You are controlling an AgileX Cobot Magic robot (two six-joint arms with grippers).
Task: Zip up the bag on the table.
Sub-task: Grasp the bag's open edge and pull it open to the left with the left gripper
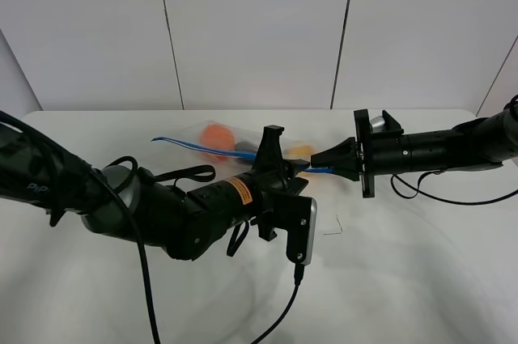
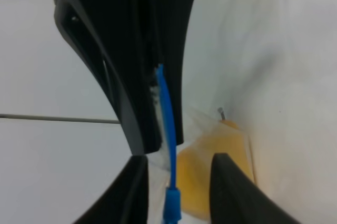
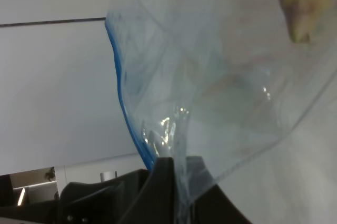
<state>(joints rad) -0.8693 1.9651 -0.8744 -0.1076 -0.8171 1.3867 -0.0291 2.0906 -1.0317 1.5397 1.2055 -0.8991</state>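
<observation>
Bag (image 1: pixel 193 135): clear; zip strip (image 1: pixel 182 144) blue.
Contents: orange item (image 1: pixel 215 135), yellow item (image 1: pixel 300 150).
Table (image 1: pixel 405 255): plain white.
L gripper (image 2: pixel 158 142), R gripper (image 1: pixel 317 161): black.
Arm label (image 1: pixel 239 190): orange w/ dark print.
Wall (image 1: pixel 259 28): off-white, dark seams.

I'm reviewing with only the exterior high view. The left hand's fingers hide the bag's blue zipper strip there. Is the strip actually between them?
Observer: Yes. The left wrist view shows the zipper strip running between the two fingers of the left hand.
Reviewer: And the right hand, is it touching or gripping?
Observer: Gripping. In the right wrist view the right hand is shut on the bag, and the clear film is crinkled where it is pinched.
Reviewer: Where on the bag?
Observer: Right beside the blue strip, which runs down to the pinch.
</observation>
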